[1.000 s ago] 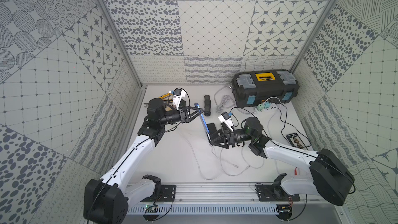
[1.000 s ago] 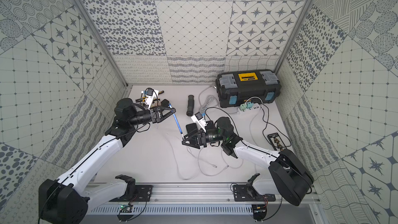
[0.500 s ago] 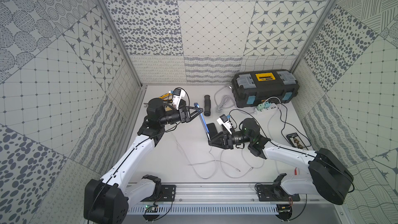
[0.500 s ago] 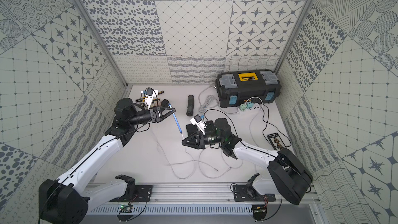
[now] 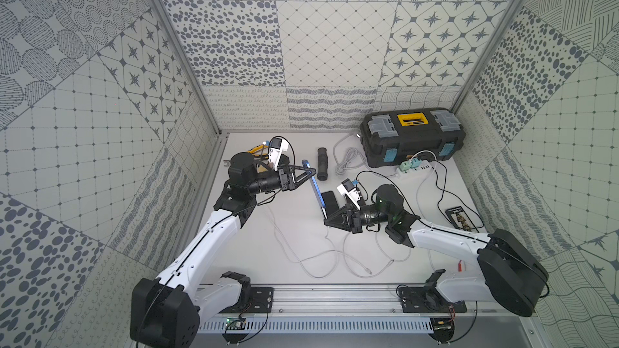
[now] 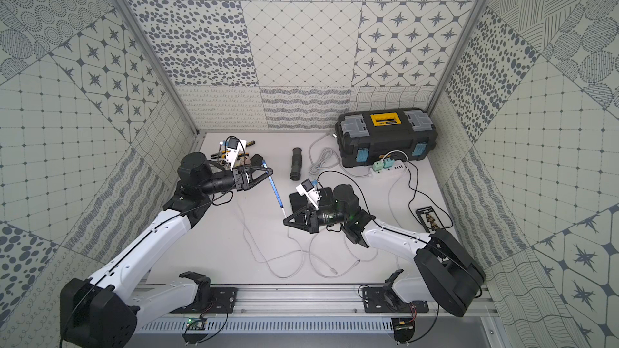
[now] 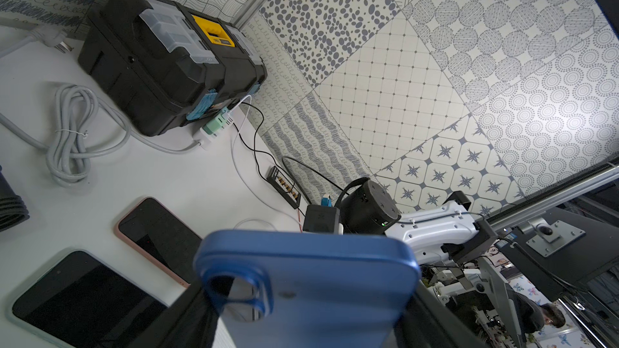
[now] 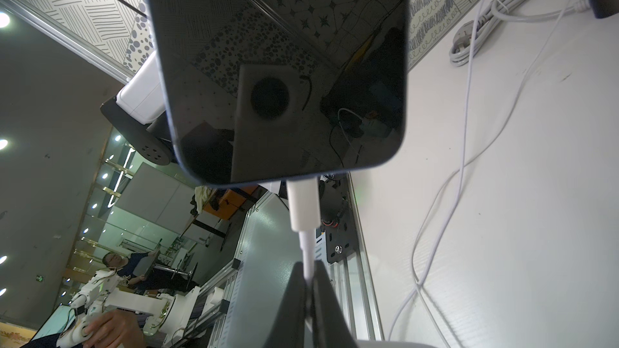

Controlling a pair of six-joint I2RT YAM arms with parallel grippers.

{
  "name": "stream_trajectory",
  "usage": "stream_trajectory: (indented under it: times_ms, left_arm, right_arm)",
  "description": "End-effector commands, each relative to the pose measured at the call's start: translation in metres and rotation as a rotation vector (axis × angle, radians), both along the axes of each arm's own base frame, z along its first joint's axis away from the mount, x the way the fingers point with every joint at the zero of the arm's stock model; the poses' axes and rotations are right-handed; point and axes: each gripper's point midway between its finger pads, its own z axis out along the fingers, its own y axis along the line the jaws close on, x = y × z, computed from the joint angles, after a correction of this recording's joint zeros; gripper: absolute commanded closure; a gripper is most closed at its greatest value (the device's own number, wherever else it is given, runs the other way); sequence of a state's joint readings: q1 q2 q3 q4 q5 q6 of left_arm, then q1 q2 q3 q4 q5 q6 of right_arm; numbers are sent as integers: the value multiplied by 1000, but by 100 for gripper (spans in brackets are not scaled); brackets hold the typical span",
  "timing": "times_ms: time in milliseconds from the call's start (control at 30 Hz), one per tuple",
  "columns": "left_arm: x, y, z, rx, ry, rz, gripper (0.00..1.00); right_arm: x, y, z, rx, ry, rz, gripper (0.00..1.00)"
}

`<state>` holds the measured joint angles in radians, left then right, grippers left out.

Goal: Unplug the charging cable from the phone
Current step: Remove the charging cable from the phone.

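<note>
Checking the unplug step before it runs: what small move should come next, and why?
Probably pull the right gripper straight away from the phone: it is shut on the cable by the seated plug, and the left gripper holds the phone.

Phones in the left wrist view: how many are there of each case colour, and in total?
Blue-cased phone: 1
Pink-cased phone: 1
Pale-cased phone: 1
Total: 3
The black slab by the wall, with a cable attached, may be a fourth; I cannot tell.
</note>
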<state>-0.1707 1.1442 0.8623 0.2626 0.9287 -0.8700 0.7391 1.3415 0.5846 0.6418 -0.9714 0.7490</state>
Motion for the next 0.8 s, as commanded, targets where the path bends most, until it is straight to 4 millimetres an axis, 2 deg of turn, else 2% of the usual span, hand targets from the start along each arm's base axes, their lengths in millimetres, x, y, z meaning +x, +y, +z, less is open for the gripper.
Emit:
stream_trajectory:
  times_ms: [0, 500, 767]
  left_arm:
    - [-2, 0, 31, -31, -117, -15, 99]
    - [0, 3, 31, -25, -117, -4, 100]
    - [-1, 3, 33, -28, -120, -6, 100]
  right_arm:
    - [-4, -1, -10, -10, -5, 6, 100]
    - [-23, 0, -21, -53, 8, 54, 100]
    - [-23, 6, -26, -69, 18, 58, 100]
